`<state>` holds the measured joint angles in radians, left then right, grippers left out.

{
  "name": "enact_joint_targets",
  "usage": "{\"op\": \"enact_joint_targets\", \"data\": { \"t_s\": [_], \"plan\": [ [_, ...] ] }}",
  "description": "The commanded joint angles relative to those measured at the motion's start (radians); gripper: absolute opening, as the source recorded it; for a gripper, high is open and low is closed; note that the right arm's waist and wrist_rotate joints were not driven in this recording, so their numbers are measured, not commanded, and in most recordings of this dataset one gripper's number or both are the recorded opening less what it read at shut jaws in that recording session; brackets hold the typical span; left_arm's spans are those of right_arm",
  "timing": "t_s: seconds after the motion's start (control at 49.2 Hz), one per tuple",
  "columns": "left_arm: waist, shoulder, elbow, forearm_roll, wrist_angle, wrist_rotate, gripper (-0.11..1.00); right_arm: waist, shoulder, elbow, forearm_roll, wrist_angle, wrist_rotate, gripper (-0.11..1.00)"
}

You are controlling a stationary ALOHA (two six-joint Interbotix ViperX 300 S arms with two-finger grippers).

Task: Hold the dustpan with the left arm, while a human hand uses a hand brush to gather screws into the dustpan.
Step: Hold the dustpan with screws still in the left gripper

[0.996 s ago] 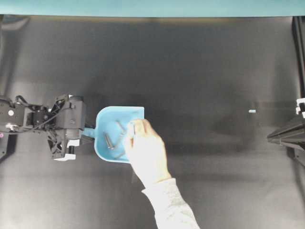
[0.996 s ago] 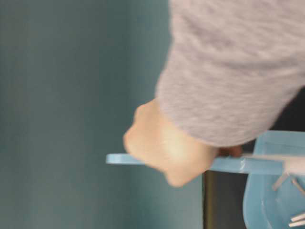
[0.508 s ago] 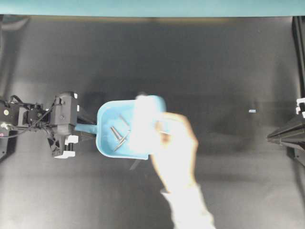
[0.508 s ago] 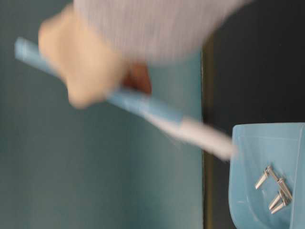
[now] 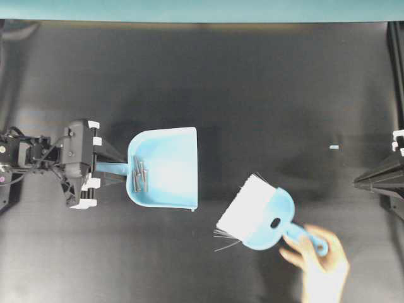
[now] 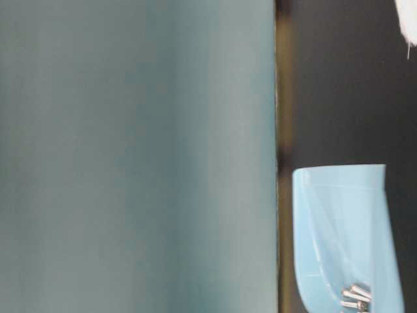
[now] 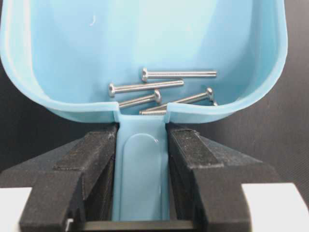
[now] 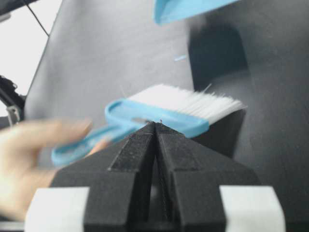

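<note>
Left tool clamps dustpan handle w/ screws inside.

My left gripper clamps the light-blue dustpan by its handle; the screws lie bunched against its rear wall. The human hand, well apart, holds the hand brush.

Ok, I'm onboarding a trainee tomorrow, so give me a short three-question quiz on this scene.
1. True or false: the screws lie inside the dustpan.
2. What does the left gripper clamp? A) the pan's wide edge B) the dustpan's handle C) the brush
3. Fill in: the hand brush is held by the ____.

Key: 1 true. 2 B. 3 human hand.
</note>
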<state>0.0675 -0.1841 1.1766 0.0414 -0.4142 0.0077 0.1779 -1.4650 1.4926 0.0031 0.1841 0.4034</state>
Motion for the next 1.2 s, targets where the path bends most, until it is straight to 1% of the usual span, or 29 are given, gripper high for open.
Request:
{"op": "enact_joint_targets", "data": {
  "t_s": [0.0,0.406,0.61,0.732,0.853,1.179],
  "plan": [
    [0.003,-0.018,-0.005,0.003,-0.018,-0.003,0.3,0.0,0.005,-0.006,0.002,-0.009,0.0,0.0],
    [-0.008,-0.061,-0.006,0.003,-0.018,-0.009,0.3,0.0,0.005,-0.006,0.002,-0.009,0.0,0.0],
    [-0.02,-0.089,-0.008,0.003,-0.021,-0.049,0.3,0.0,0.005,-0.006,0.002,-0.009,0.002,0.0],
    [-0.029,-0.092,-0.009,0.003,-0.048,-0.069,0.3,0.0,0.005,-0.006,0.002,-0.009,0.002,0.0],
    [-0.035,-0.092,-0.009,0.003,-0.064,-0.058,0.3,0.0,0.005,-0.006,0.002,-0.009,0.0,0.0],
    [-0.051,-0.092,-0.018,0.003,-0.066,-0.063,0.3,0.0,0.005,-0.006,0.0,-0.009,0.0,0.0]
  ]
}}
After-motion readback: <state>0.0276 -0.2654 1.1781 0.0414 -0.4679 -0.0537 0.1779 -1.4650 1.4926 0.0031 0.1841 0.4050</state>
